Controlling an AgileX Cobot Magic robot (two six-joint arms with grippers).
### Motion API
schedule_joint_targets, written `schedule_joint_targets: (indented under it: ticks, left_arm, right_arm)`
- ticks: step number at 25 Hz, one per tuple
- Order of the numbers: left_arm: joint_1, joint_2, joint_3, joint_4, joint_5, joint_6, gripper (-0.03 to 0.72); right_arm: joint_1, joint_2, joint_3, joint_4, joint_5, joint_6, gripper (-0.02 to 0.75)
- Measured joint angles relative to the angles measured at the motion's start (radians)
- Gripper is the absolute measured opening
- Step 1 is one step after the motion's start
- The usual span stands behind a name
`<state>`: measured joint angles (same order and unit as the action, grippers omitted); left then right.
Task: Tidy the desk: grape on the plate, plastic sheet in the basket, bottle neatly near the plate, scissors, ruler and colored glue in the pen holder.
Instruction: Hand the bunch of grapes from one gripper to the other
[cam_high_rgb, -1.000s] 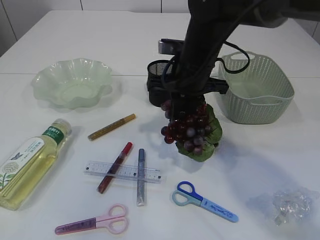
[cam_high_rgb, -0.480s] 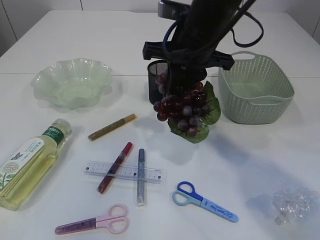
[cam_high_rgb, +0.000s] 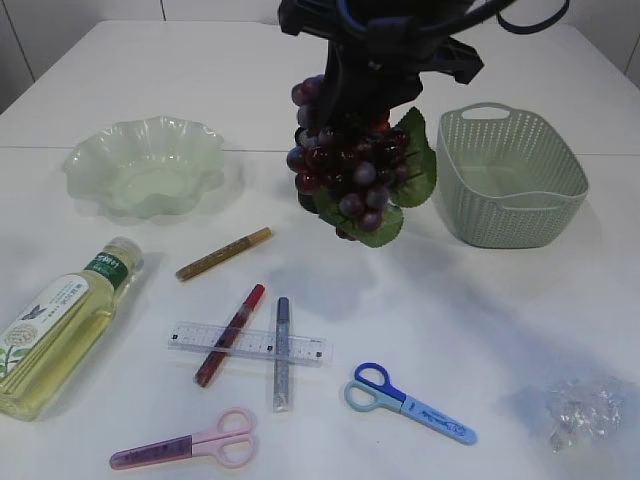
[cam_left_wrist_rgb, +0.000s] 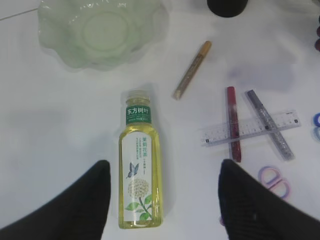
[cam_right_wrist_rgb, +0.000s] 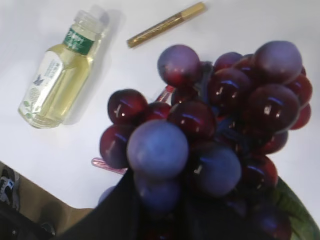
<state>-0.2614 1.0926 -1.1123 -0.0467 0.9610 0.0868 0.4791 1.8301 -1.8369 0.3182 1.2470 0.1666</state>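
Near edge: pink scissors (cam_high_rgb: 190, 447), blue scissors (cam_high_rgb: 408, 402), crumpled plastic sheet (cam_high_rgb: 584, 408) at bottom right. Bottle (cam_high_rgb: 62, 324) lies on its side at left. Mid-table: ruler (cam_high_rgb: 245, 342) with red glue pen (cam_high_rgb: 230, 334) and silver glue pen (cam_high_rgb: 282, 352) lying across it, gold glue pen (cam_high_rgb: 223, 253) a bit further back. None sorted yet.

Left gripper (cam_left_wrist_rgb: 162, 197) hangs above the bottle, fingers apart, one on each side of it in the wrist view, holding nothing.

Further back: right gripper (cam_high_rgb: 352, 82) is clamped on the top of the grape (cam_high_rgb: 350, 170), which hangs in the air below the claw, clear of the table. It hides most of the pen holder (cam_left_wrist_rgb: 227, 7) and sits between plate (cam_high_rgb: 145, 165) and basket (cam_high_rgb: 510, 175), well apart from the plate.

Risks: the bunch dangles with its leaves loose, so a fast sideways carry to the plate could swing it, and a thin hold on the stem could slip and drop it onto the pens. The low-hanging berries could also clip the pen holder rim or the plate's wavy edge if carried too low.
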Motion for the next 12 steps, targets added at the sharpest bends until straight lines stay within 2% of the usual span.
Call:
schedule_joint_targets:
  ticks: [12]
  left_arm:
    - [0.000,0.269,0.000,-0.025,-0.132,0.034,0.491]
  right_arm:
    - [0.002,-0.084,0.000,0.258,0.004,-0.083,0.132]
